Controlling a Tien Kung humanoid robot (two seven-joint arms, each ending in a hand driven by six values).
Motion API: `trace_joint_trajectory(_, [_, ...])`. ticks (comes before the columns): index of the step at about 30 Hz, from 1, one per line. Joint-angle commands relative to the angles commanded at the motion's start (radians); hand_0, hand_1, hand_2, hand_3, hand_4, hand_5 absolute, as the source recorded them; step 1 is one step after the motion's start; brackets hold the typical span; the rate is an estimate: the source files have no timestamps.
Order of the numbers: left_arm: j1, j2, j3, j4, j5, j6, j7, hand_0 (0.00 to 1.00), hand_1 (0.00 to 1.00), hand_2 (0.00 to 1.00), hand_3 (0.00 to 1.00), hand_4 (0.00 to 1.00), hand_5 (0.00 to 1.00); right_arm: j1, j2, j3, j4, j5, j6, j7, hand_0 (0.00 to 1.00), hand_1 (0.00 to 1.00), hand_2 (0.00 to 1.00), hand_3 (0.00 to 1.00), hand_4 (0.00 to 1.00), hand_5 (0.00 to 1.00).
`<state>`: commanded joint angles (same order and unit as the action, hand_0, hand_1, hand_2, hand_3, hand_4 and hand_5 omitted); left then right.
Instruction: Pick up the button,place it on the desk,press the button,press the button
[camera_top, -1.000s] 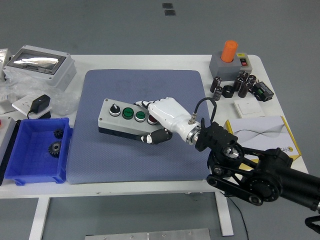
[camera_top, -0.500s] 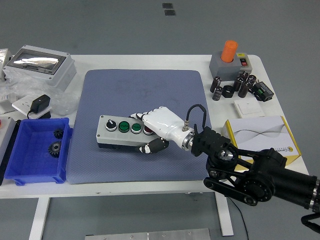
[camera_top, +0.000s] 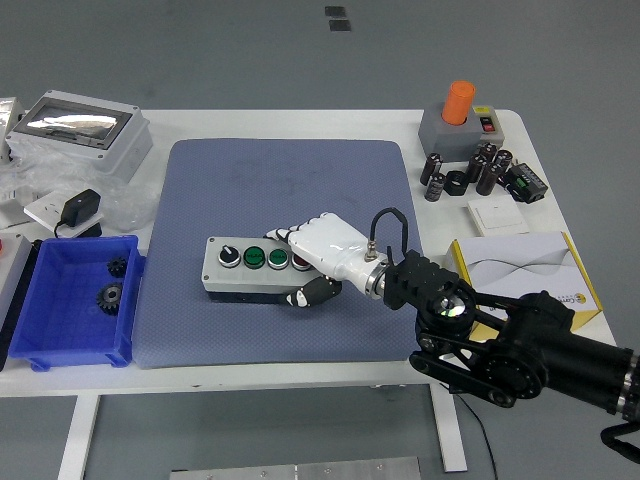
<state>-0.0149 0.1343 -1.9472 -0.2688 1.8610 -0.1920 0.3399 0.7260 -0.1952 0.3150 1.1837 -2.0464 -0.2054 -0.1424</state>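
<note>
The button box (camera_top: 245, 264) is a grey box with a black knob, two green buttons and a red button on top. It lies on the blue-grey mat (camera_top: 285, 245), at the mat's middle front. My right hand (camera_top: 308, 262), white with black fingertips, comes in from the lower right and is closed around the box's right end, fingers over the top by the red button and thumb on the front side. The left arm is out of view.
A blue bin (camera_top: 70, 300) with gears sits at the left front. A grey enclosure (camera_top: 75, 130) and a black adapter (camera_top: 78, 212) lie at the back left. An orange-topped switch box (camera_top: 462, 122), black capacitors (camera_top: 480, 170) and a white-yellow booklet (camera_top: 520, 268) are on the right.
My right hand carried the button box down and towards the mat's front, then shifted it slightly right. The box now rests on the mat with the hand still around its right end.
</note>
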Motion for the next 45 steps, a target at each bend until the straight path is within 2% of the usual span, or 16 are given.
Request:
trace_joint_trajectory(1, [0.0, 0.0, 0.0, 0.0, 0.0, 0.0, 0.0, 0.8, 0.777, 0.742, 0.862, 0.965, 0.77, 0.0, 0.0, 0.0, 0.0, 0.003, 0.007, -0.003, 0.092, 0.218, 0.278, 0.375, 0.338, 0.002])
trace_joint_trajectory(2, [0.0, 0.0, 0.0, 0.0, 0.0, 0.0, 0.0, 0.8, 0.777, 0.743, 0.862, 0.966, 0.776, 0.0, 0.0, 0.001, 0.0, 0.006, 0.012, -0.005, 0.162, 0.317, 0.401, 0.551, 0.518, 0.002])
trace_joint_trajectory(7, [0.001, 0.0, 0.001, -0.001, -0.002, 0.0, 0.001, 0.8, 0.777, 0.743, 0.862, 0.966, 0.776, -0.002, 0.001, 0.002, 0.001, 0.019, 0.032, -0.013, 0.162, 0.317, 0.401, 0.551, 0.518, 0.002])
trace_joint_trajectory(8, [0.001, 0.0, 0.001, -0.001, -0.003, 0.0, 0.001, 0.8, 0.777, 0.742, 0.863, 0.966, 0.78, -0.002, 0.001, 0.002, 0.002, 0.02, 0.034, -0.014, 0.286, 0.589, 0.654, 0.669, 0.522, 0.043])
trace_joint_trajectory(13, [0.001, 0.001, 0.001, -0.001, -0.003, 0.0, 0.002, 0.8, 0.777, 0.742, 0.863, 0.966, 0.78, -0.003, 0.0, 0.002, 0.004, 0.025, 0.038, -0.018, 0.286, 0.589, 0.654, 0.669, 0.522, 0.043])
trace_joint_trajectory(14, [0.001, 0.001, 0.001, -0.001, -0.003, 0.0, 0.002, 0.8, 0.778, 0.743, 0.865, 0.966, 0.781, -0.003, 0.0, 0.002, 0.004, 0.026, 0.039, -0.019, 0.616, 0.744, 0.761, 0.73, 0.561, 0.034])
trace_joint_trajectory(19, [0.001, 0.001, 0.001, -0.002, -0.003, -0.001, 0.003, 0.8, 0.778, 0.743, 0.865, 0.966, 0.781, -0.003, -0.001, 0.003, 0.003, 0.03, 0.041, -0.022, 0.616, 0.744, 0.761, 0.73, 0.561, 0.034])
trace_joint_trajectory(20, [0.001, 0.001, 0.001, -0.002, -0.003, -0.001, 0.004, 0.8, 0.778, 0.743, 0.864, 0.968, 0.786, -0.003, -0.001, 0.004, 0.003, 0.03, 0.041, -0.023, 0.769, 0.785, 0.791, 0.782, 0.62, 0.069])
trace_joint_trajectory(25, [0.002, 0.001, 0.001, -0.002, -0.003, -0.004, 0.006, 0.8, 0.778, 0.743, 0.864, 0.968, 0.786, -0.003, -0.002, 0.005, 0.003, 0.032, 0.044, -0.023, 0.769, 0.785, 0.791, 0.782, 0.62, 0.069])
trace_joint_trajectory(26, [0.002, 0.001, 0.001, -0.002, -0.003, -0.005, 0.007, 0.8, 0.778, 0.743, 0.865, 0.97, 0.792, -0.003, -0.002, 0.005, 0.002, 0.032, 0.044, -0.023, 0.77, 0.791, 0.8, 0.817, 0.672, 0.125])
trace_joint_trajectory(31, [0.002, 0.001, 0.003, -0.003, -0.005, -0.01, 0.012, 0.8, 0.778, 0.743, 0.865, 0.97, 0.792, -0.003, -0.003, 0.007, 0.003, 0.03, 0.044, -0.026, 0.77, 0.791, 0.8, 0.817, 0.672, 0.125])
trace_joint_trajectory(32, [0.002, 0.001, 0.003, -0.003, -0.006, -0.011, 0.013, 0.801, 0.778, 0.743, 0.866, 0.971, 0.797, -0.003, -0.003, 0.007, 0.003, 0.03, 0.044, -0.027, 0.773, 0.805, 0.842, 0.859, 0.765, 0.223])
trace_joint_trajectory(37, [0.002, 0.002, 0.004, -0.003, -0.007, -0.018, 0.018, 0.801, 0.778, 0.743, 0.866, 0.971, 0.797, -0.005, -0.006, 0.01, 0.006, 0.03, 0.05, -0.032, 0.773, 0.805, 0.842, 0.859, 0.765, 0.223])
trace_joint_trajectory(38, [0.002, 0.002, 0.004, -0.003, -0.007, -0.02, 0.02, 0.801, 0.78, 0.745, 0.867, 0.972, 0.799, -0.005, -0.006, 0.01, 0.007, 0.03, 0.051, -0.033, 0.791, 0.813, 0.87, 0.902, 0.836, 0.285])
trace_joint_trajectory(45, [0.003, 0.002, 0.004, -0.003, -0.007, -0.026, 0.023, 0.803, 0.781, 0.745, 0.868, 0.973, 0.801, -0.008, -0.01, 0.011, 0.011, 0.038, 0.065, -0.05, 0.791, 0.816, 0.88, 0.918, 0.861, 0.302])
